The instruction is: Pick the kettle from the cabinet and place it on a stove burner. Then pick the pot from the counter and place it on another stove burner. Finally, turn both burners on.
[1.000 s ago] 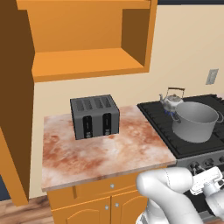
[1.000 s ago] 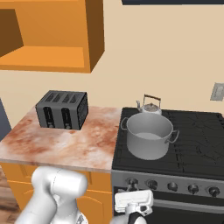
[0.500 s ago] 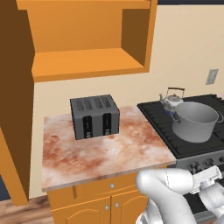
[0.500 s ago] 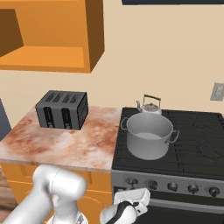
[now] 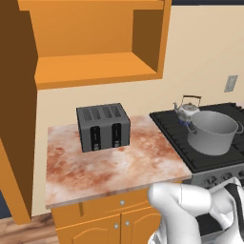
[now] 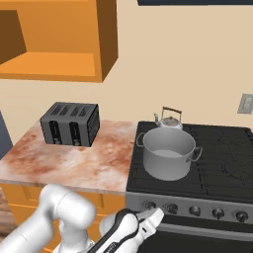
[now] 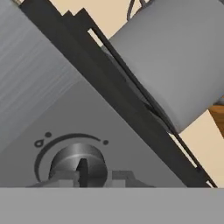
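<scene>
No readable text; only small marks and an arc ring the stove knob (image 7: 78, 165).

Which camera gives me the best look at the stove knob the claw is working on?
The hand view: the knob sits close and head-on between the fingertips, its dial markings visible. The right base view shows the claw at the left end of the knob row, with that knob still mostly in view. In the left base view it shows small, just above the arm.

Counter (image 5: 109, 167) w/ toaster (image 5: 103, 127); stove (image 6: 222, 163) w/ pot (image 6: 168, 153), kettle (image 6: 168, 120).
</scene>
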